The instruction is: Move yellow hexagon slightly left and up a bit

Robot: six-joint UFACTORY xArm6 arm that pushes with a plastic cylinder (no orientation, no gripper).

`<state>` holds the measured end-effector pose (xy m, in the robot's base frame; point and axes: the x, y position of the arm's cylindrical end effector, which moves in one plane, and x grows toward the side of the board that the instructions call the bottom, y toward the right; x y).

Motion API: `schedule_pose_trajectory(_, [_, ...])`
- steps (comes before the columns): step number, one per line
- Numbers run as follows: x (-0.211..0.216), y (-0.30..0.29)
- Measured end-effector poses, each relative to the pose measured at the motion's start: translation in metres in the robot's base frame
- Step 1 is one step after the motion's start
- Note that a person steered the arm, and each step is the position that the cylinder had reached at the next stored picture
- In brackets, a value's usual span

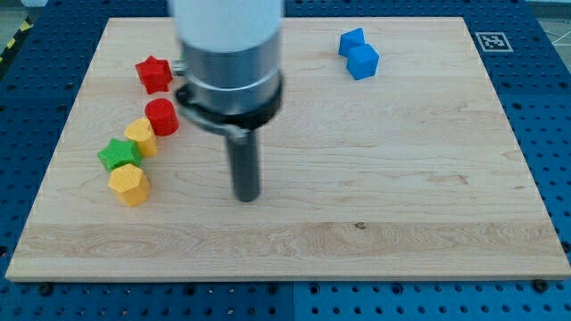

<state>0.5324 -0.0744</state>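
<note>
The yellow hexagon [128, 185] lies near the board's left edge, low in the view. A green star [118, 154] touches it from above. My tip [246, 197] rests on the board well to the right of the yellow hexagon, apart from it, at about the same height in the view. The arm's wide body covers the upper middle of the board and hides the green cylinder.
A second yellow block [141, 135], a red cylinder [161, 117] and a red star [153, 73] run up the left side. Two blue blocks [358, 54] sit at the top right. The wooden board [410, 178] lies on a blue pegboard.
</note>
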Motion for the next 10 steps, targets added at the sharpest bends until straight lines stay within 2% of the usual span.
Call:
schedule_pose_trajectory(3, [0.015,-0.214])
schedule_pose_trajectory(4, [0.061,-0.210])
schedule_pose_trajectory(5, [0.066,-0.228])
schedule_pose_trajectory(8, [0.058,-0.230])
schedule_pose_trajectory(10, [-0.026,-0.230])
